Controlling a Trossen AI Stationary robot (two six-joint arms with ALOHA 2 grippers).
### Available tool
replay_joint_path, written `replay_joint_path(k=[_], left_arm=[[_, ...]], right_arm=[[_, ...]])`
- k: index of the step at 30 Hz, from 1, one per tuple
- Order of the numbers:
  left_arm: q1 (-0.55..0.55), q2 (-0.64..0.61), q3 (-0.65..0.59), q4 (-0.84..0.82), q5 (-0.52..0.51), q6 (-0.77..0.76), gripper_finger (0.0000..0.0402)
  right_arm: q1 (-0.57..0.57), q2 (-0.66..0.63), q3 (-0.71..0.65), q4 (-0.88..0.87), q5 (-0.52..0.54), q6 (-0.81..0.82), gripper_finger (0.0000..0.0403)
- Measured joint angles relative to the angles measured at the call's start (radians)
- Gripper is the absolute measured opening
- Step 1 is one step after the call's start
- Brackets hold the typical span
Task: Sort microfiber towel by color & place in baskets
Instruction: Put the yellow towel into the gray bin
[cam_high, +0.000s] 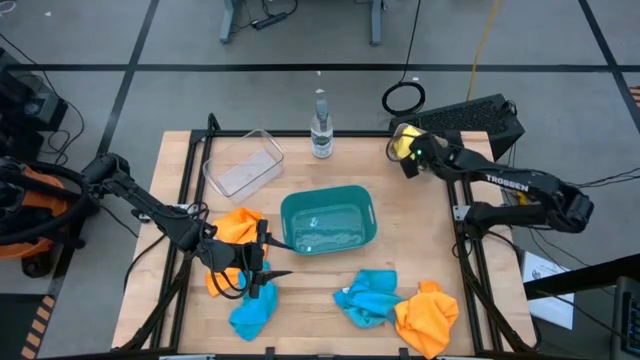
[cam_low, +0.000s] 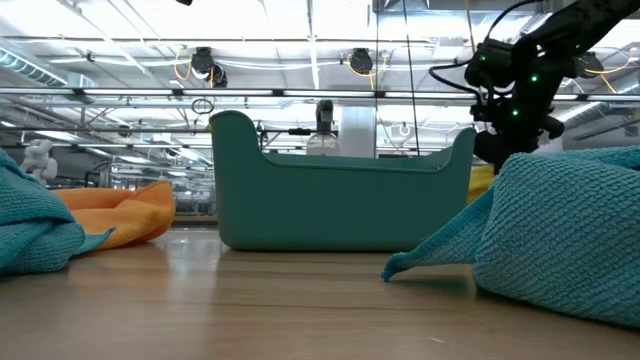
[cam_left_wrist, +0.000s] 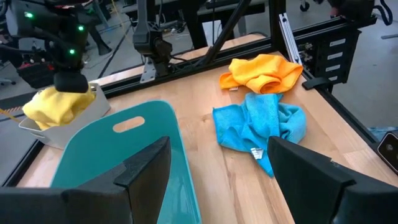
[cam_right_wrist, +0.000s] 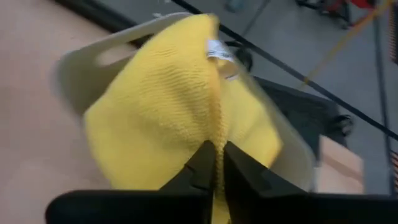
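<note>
A yellow towel (cam_right_wrist: 161, 112) lies heaped in the pale grey basket (cam_right_wrist: 78, 65) at the table's far right. My right gripper (cam_right_wrist: 217, 155) is shut on it from above; it also shows in the high view (cam_high: 404, 150). The teal basket (cam_high: 327, 191) stands mid-table and the clear basket (cam_high: 216, 166) at the far left. My left gripper (cam_left_wrist: 217, 174) hovers open, with nothing between its fingers, over an orange towel (cam_high: 238, 226) and a blue towel (cam_high: 252, 314) at the near left (cam_high: 266, 256). My right gripper pinches a raised fold of the yellow towel (cam_right_wrist: 219, 127) between its two fingertips. The fingers come slanting down from above. The rest of the towel bulges out of the pale grey basket below them.
A blue towel (cam_high: 367, 297) and an orange towel (cam_high: 428, 317) lie bunched together at the near right. A clear bottle (cam_high: 320, 128) stands at the far edge between the clear and grey baskets. Black frame rails run along both table sides.
</note>
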Motion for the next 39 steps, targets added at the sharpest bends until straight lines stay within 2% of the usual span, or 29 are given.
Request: replay_joint_path(k=[3,8,20,25,28,32,36,39], left_arm=[[0.0,0.0,0.0,0.0,0.0,0.001,0.0272],[0.0,0.0,0.0,-0.001,0.0,0.001,0.0272],[0.0,0.0,0.0,-0.005,0.0,-0.001,0.0272],[0.0,0.0,0.0,-0.022,0.0,-0.002,0.0272],[0.0,0.0,0.0,-0.022,0.0,-0.002,0.0272],[0.0,0.0,0.0,-0.017,0.0,-0.005,0.0272],[0.0,0.0,0.0,-0.015,0.0,-0.007,0.0272],[0.0,0.0,0.0,-0.015,0.0,-0.007,0.0272]], right_arm=[[-0.053,0.001,0.005,0.004,0.009,-0.024,0.0018],[-0.105,0.043,0.005,0.004,-0.065,-0.045,0.0004],[-0.161,0.281,0.005,0.13,-0.039,-0.073,0.0008],[-0.161,0.267,0.005,0.135,-0.044,-0.069,0.0014],[-0.161,0.213,0.005,0.113,-0.046,-0.032,0.0038],[-0.161,0.118,0.005,0.069,-0.056,0.017,0.0095],[-0.16,0.025,0.005,0.046,-0.115,0.036,0.016],[-0.16,-0.041,0.005,0.046,-0.212,0.048,0.0199]])
